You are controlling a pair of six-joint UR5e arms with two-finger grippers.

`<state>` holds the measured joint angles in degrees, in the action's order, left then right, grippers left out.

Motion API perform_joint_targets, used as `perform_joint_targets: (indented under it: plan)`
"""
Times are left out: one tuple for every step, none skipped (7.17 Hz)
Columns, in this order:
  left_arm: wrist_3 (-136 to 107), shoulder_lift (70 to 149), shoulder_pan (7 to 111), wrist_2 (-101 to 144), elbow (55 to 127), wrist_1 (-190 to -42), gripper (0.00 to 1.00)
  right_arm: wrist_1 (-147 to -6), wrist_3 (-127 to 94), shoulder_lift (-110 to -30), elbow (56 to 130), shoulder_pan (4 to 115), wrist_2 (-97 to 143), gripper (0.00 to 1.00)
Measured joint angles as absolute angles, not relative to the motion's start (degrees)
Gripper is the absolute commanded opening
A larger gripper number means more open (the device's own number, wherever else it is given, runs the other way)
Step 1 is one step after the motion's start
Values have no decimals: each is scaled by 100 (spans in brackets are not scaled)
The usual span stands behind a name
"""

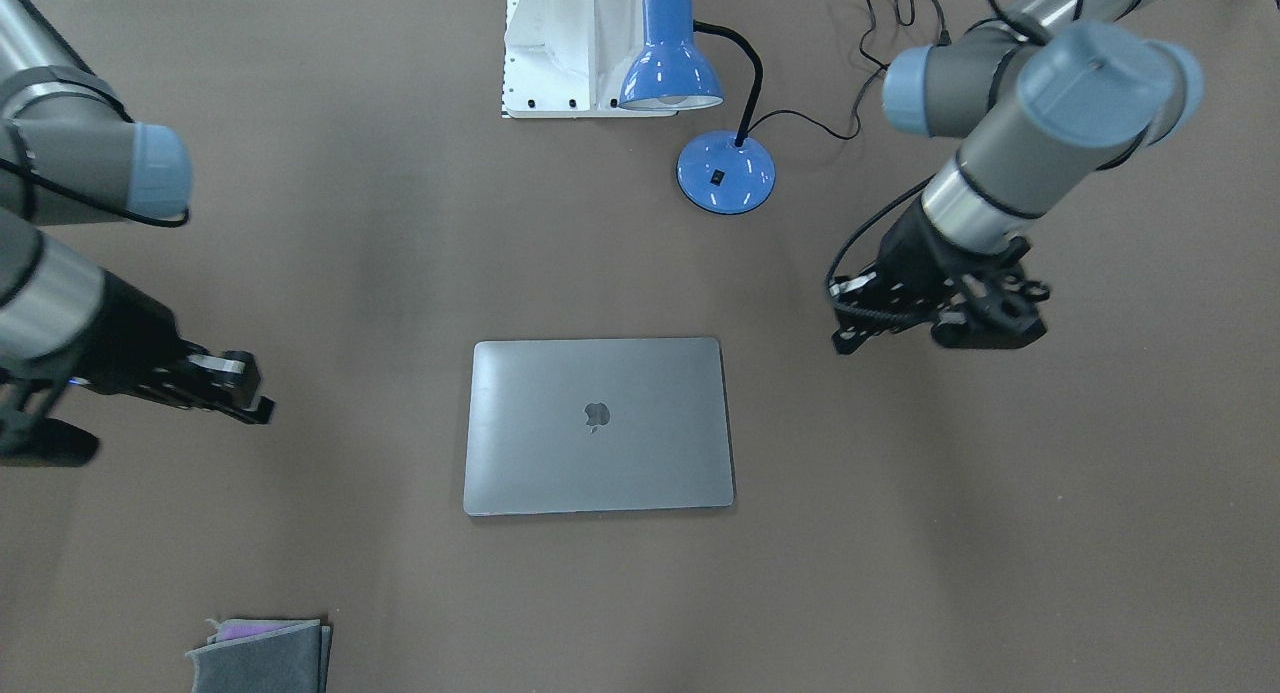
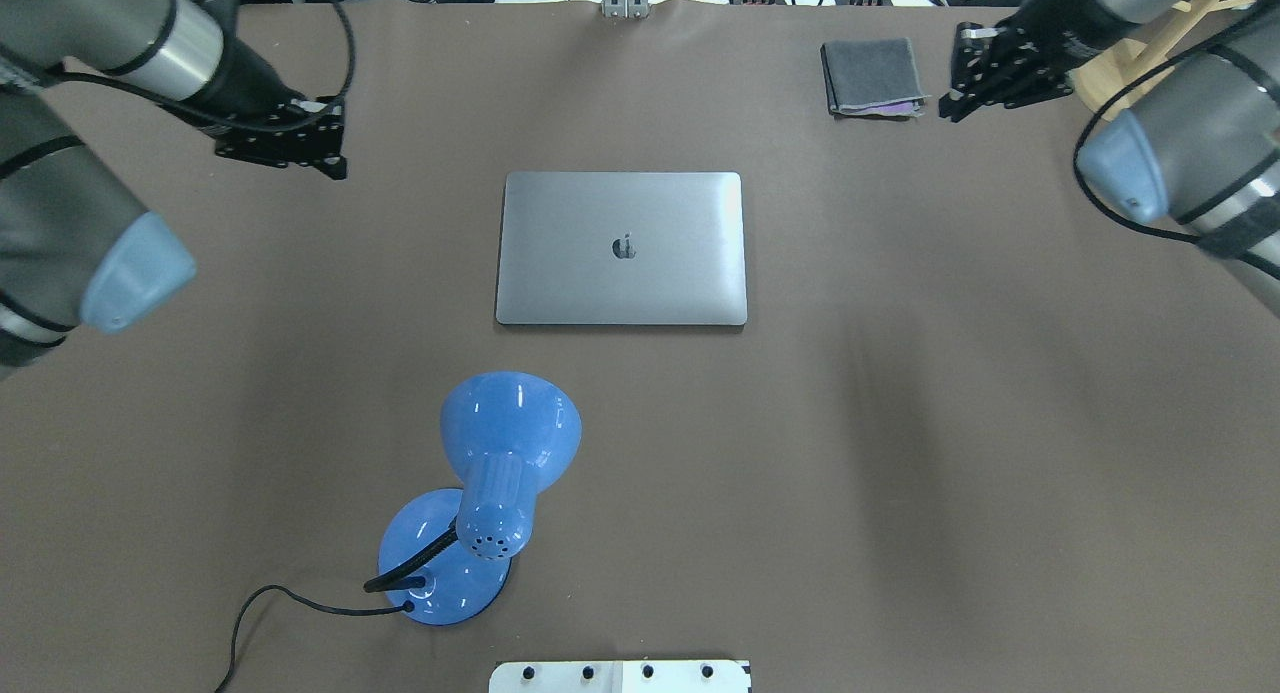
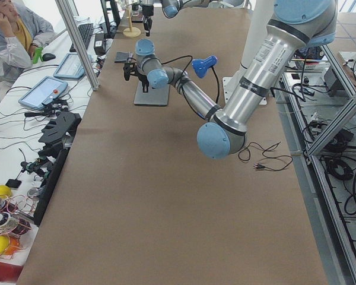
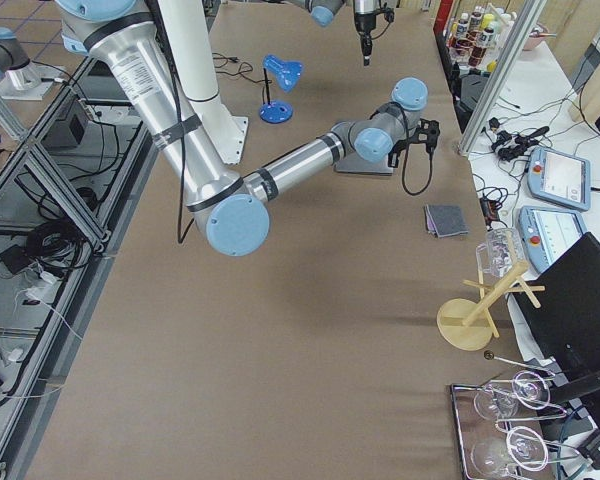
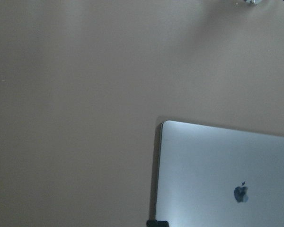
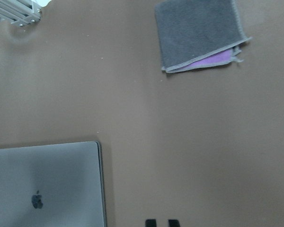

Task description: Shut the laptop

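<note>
blue desk lamp (image 2: pixel 505 443) and folded grey cloth (image 2: pixel 872 73) on brown table (image 2: pixel 900 423).

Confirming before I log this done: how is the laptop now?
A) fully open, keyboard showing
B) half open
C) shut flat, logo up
C: the laptop lies flat with its lid logo facing up, and no keyboard or screen is visible.

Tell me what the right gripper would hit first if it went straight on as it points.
The right gripper would probably meet bare table first, between laptop and folded cloth; depth is unclear.
</note>
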<state>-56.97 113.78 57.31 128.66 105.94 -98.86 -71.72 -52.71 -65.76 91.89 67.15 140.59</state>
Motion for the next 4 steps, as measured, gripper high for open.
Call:
perform_joint_targets:
  plan:
    - [-5128,10771,6032,13009,11104,-9664,0,-7183,-4605,-7192,9467,7013,14132,19]
    - [-4397,10179,6438,13206,11391,-9584,0,-7189,-3952,-7782,9686,7278,14154,18]
    - [-3399,9558,6947,13372,11519,-9557,9,-7197,-3214,-8368,9855,7560,14151,19]
    - [-2291,8967,7450,13452,11534,-9549,54,-7271,-2383,-8855,9935,7821,14090,53]
